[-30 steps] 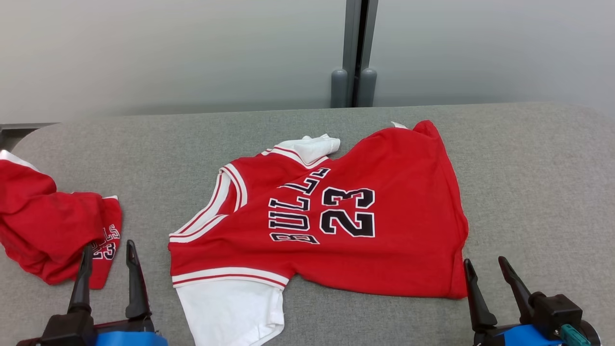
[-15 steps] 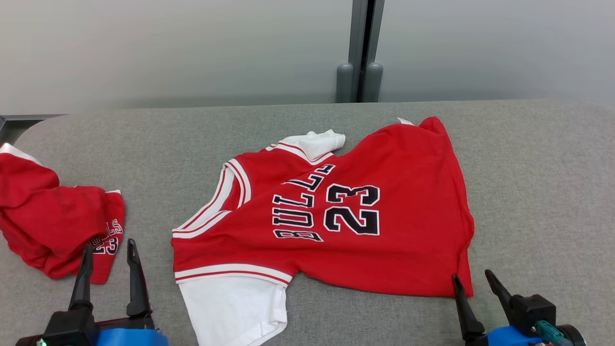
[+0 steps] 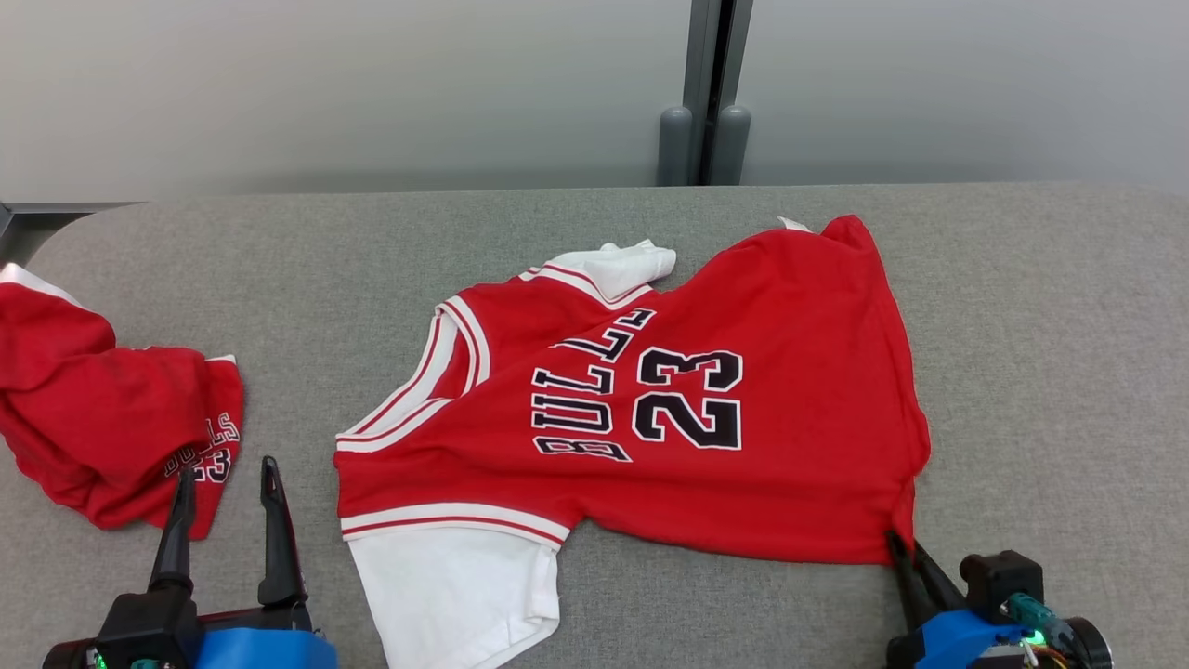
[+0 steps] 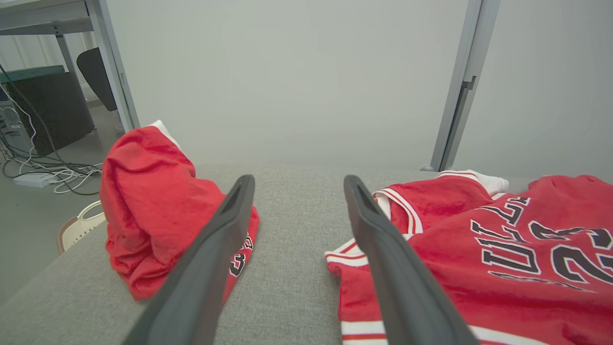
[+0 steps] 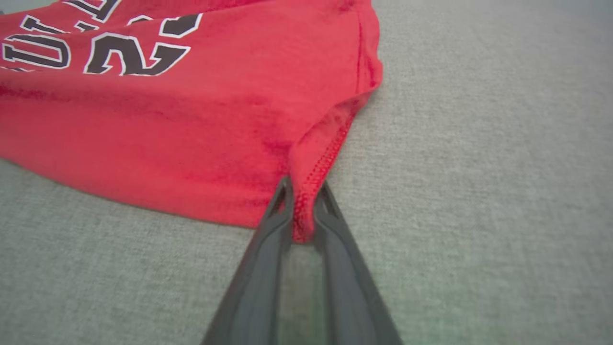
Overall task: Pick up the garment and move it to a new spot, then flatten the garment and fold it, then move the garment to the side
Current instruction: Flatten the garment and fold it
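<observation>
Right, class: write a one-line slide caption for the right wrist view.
Right tool pinching the hem corner of the red Bulls jersey on the grey upholstered surface.

table [image 3: 1040, 307]: garment [image 3: 743, 483] laid at middle | second garment [image 3: 102, 409] bunched on table's left end, apart from the first | left gripper [image 3: 228, 468] near side, before the gap between them | right gripper [image 3: 906, 546] at garment's near-right corner, touching it | post [image 3: 711, 93] behind table's far edge

Lab or office workspace — partition panels [image 3: 372, 93], metal-legged desk [image 4: 43, 12], loose floor cables [image 4: 57, 175], padded worktable [image 3: 232, 251].
</observation>
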### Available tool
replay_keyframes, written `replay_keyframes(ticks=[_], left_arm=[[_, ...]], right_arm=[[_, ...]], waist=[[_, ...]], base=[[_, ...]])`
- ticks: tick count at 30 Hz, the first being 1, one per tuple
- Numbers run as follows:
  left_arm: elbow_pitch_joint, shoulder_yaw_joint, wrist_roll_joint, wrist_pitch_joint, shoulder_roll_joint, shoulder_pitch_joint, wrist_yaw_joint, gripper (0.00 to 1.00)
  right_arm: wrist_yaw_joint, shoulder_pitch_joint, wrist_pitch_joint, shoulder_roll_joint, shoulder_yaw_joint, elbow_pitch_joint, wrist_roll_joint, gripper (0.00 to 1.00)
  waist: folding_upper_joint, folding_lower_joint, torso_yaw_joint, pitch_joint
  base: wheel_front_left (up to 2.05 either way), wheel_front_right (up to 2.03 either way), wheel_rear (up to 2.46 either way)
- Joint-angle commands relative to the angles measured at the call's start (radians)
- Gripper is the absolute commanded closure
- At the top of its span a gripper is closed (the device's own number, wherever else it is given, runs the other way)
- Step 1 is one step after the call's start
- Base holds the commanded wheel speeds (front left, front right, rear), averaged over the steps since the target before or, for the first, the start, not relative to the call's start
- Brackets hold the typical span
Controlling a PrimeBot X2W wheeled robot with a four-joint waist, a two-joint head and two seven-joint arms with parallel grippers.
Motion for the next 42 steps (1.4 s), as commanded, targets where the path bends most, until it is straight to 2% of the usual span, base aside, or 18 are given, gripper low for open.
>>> replay_keyframes(ticks=[1, 4, 10, 16, 20, 24, 25, 26, 34, 42], left_arm=[[0.004, -0.002, -0.001, 0.0, 0.0, -0.02, 0.004, 0.0], [0.004, -0.004, -0.002, 0.0, 0.0, -0.022, 0.002, 0.0], [0.01, -0.018, -0.01, 0.0, 0.0, -0.017, 0.004, 0.0], [0.022, -0.032, -0.014, 0.0, 0.0, -0.017, 0.001, 0.0], [0.029, -0.036, -0.013, 0.0, 0.0, -0.023, -0.002, 0.0], [0.033, -0.039, -0.012, 0.0, 0.0, -0.021, -0.004, 0.0], [0.035, -0.039, -0.012, 0.0, 0.0, -0.02, -0.005, 0.0], [0.035, -0.04, -0.012, 0.0, 0.0, -0.018, -0.005, 0.0], [0.032, -0.038, -0.009, 0.0, 0.0, -0.012, -0.003, 0.0], [0.03, -0.037, -0.001, 0.0, 0.0, -0.035, -0.008, 0.0]], right_arm=[[0.0, -0.028, -0.006, 0.0, 0.005, 0.001, 0.006, 1.0], [0.0, -0.032, -0.006, 0.0, 0.026, -0.064, 0.029, 1.0], [0.0, 0.051, -0.006, 0.0, 0.097, -0.281, 0.06, 1.0], [0.0, 0.169, -0.006, -0.055, 0.187, -0.443, 0.08, 1.0], [0.0, 0.253, -0.006, -0.1, 0.237, -0.48, 0.108, 1.0], [0.0, 0.314, -0.006, -0.134, 0.275, -0.466, 0.141, 1.0], [0.0, 0.322, -0.006, -0.142, 0.279, -0.46, 0.148, 0.57], [0.0, 0.324, -0.006, -0.144, 0.275, -0.457, 0.154, 0.0], [0.0, 0.277, -0.006, -0.15, 0.163, -0.506, 0.14, 0.0], [0.0, 0.134, -0.006, -0.178, 0.086, -0.502, 0.119, 0.0]], waist=[[0.0, 0.0, 0.0, 0.002], [0.0, 0.0, -0.002, 0.003], [0.0, 0.0, -0.014, 0.007], [0.0, 0.0, -0.026, 0.006], [0.0, 0.0, -0.028, 0.004], [0.0, 0.0, -0.034, 0.002], [0.0, 0.0, -0.036, 0.002], [0.0, 0.0, -0.038, 0.002], [0.0, 0.0, -0.05, 0.004], [0.0, 0.0, -0.042, 0.024]], base=[[0.0, 0.0, 0.0], [0.0, 0.0, 0.0], [0.0, 0.0, 0.0], [0.0, 0.0, 0.0], [0.0, 0.0, 0.0], [0.0, 0.0, 0.0], [0.0, 0.0, 0.0], [0.0, 0.0, 0.0], [0.0, 0.0, 0.0], [0.0, 0.0, 0.0]])
